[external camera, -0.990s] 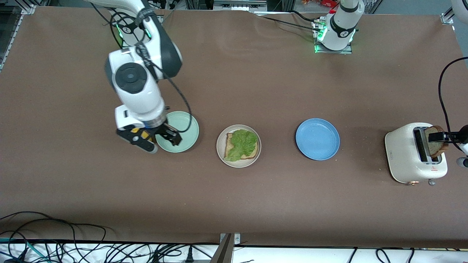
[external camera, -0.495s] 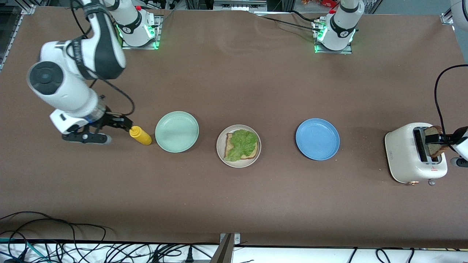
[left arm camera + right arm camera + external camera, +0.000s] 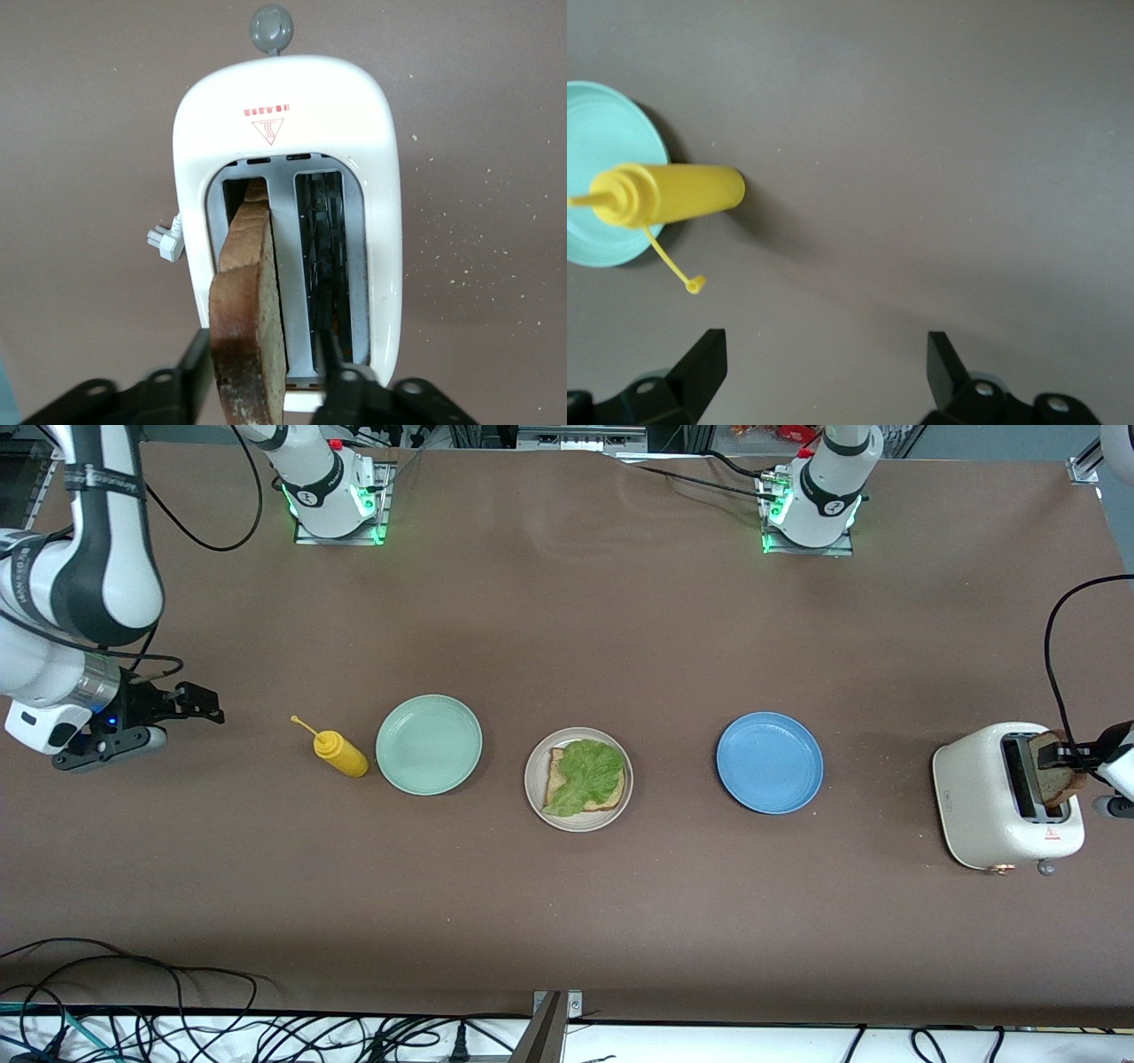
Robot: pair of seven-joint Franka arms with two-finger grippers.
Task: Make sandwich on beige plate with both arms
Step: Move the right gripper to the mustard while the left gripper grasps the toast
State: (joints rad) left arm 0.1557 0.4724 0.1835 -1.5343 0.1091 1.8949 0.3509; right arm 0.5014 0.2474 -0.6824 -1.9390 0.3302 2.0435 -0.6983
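Brown table (image 3: 567,903) fills the front view: at centre, the beige plate (image 3: 537,801) carries a bread slice (image 3: 560,778) under lettuce (image 3: 586,774). At mid-left the right gripper (image 3: 182,713) hangs empty, spread wide. At right edge, the left gripper (image 3: 1065,758) is closing on a second slice (image 3: 1059,781) in the toaster (image 3: 983,797).

Left wrist view: fingers (image 3: 197,365) are closing on that slice (image 3: 250,319) in the toaster's (image 3: 288,106) slot.

Right wrist view: wide fingers (image 3: 704,359) over bare table, a yellow bottle (image 3: 669,195) at upper left.

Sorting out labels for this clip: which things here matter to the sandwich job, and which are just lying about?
Job: beige plate, bread slice topped with lettuce, toast slice in toaster, left gripper closing on it.
Lying about: mustard bottle, mint-green plate, blue plate; right gripper open.
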